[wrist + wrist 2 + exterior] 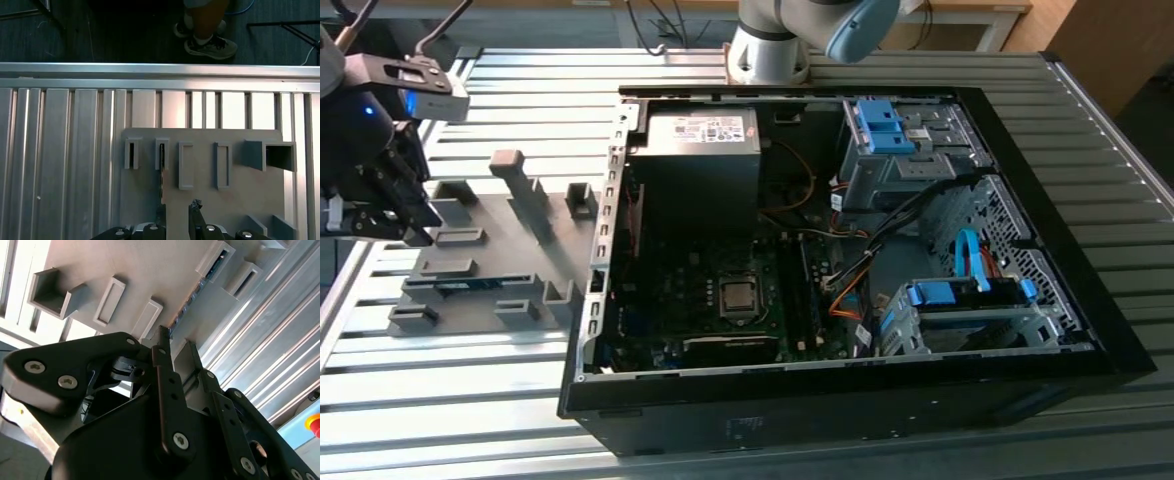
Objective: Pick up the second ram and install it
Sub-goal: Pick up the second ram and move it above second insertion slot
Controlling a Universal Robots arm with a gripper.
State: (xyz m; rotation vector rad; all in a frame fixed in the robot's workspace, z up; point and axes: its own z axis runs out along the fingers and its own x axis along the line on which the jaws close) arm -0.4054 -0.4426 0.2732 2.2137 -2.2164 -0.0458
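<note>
- The second ram (162, 176) shows edge-on, a thin strip standing in a slot of the grey fixture plate (240, 195) on the bench (60, 160); I cannot make out its chips.
- My pincer (178, 216) is cut off at the first wrist view's edge.
- It points down at the plate, fingers spread, grasping nothing; the strip lines up with one finger.
- In the exterior view my wrist hangs well apart from the open computer case (881, 395).

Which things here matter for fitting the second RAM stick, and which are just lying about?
In the job: second ram, in the grey fixture plate; hand, open, near it; motherboard in the open computer case.
Just there: power supply; blue drive-bay latches; person's shoe.
</note>
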